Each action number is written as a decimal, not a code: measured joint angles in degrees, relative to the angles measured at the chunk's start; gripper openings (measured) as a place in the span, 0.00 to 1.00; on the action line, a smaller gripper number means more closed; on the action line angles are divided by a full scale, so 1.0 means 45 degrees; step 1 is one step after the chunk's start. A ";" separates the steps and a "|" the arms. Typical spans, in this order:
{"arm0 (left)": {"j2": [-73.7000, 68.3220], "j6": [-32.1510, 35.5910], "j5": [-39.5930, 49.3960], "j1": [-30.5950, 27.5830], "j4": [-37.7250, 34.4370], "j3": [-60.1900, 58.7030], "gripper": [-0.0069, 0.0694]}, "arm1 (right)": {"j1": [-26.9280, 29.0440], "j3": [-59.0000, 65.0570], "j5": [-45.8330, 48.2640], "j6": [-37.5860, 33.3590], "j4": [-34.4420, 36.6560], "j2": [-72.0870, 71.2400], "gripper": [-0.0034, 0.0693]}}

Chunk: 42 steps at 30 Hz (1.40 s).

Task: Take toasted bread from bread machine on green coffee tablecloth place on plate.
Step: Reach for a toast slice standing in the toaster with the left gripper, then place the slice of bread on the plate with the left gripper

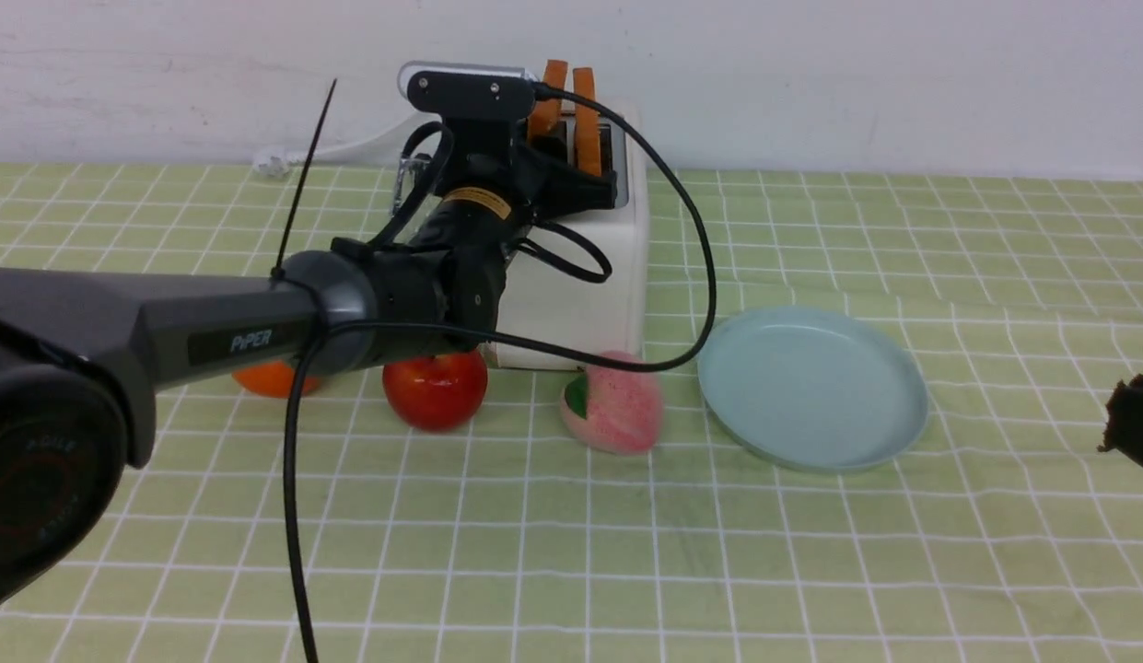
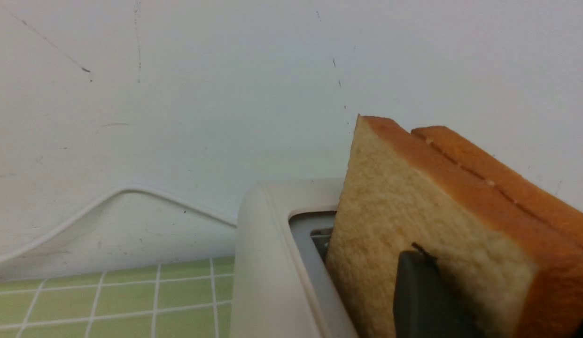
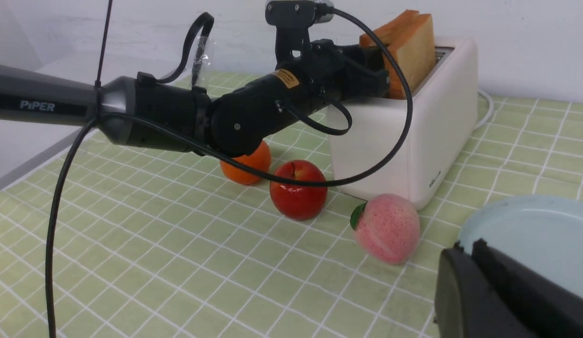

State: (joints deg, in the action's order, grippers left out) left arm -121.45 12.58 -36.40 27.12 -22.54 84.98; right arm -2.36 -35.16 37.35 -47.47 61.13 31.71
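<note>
Two toast slices (image 1: 554,101) found upright in the toaster (image 1: 589,285) on the green cloth (image 1: 810,571). Straddled one with the left end effector (image 1: 576,175); could not tell whether clamped. The right end effector (image 3: 474,281) is shut near the plate (image 1: 810,387).

The bread machine (image 1: 589,276) stands at the back of the worktop by the wall, on the tablecloth (image 1: 810,571), with the toasted bread (image 1: 585,120) upright in its slots. Before it lies a row — orange (image 1: 272,378), apple (image 1: 435,387), peach (image 1: 612,414), left to right — and the plate (image 1: 810,387) sits just right of the peach.
</note>
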 joint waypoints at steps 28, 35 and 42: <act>0.5225 0.1785 0.3384 -0.0015 -0.0148 0.0035 0.23 | 0.0000 0.0000 0.0265 0.0000 0.0009 0.0000 0.03; 0.7323 0.0939 0.7704 0.0251 -0.0053 0.0035 0.23 | 0.0000 -0.0012 0.0860 0.0306 -0.0402 0.0000 0.04; 0.6903 0.0679 1.2504 0.2468 -0.0496 0.0035 0.23 | 0.0000 -0.0473 0.2172 0.2513 -0.3094 0.0000 0.04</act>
State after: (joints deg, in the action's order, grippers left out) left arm -90.39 15.64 19.87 38.23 -24.77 85.13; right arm -2.36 -37.29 47.12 -36.16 47.21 31.71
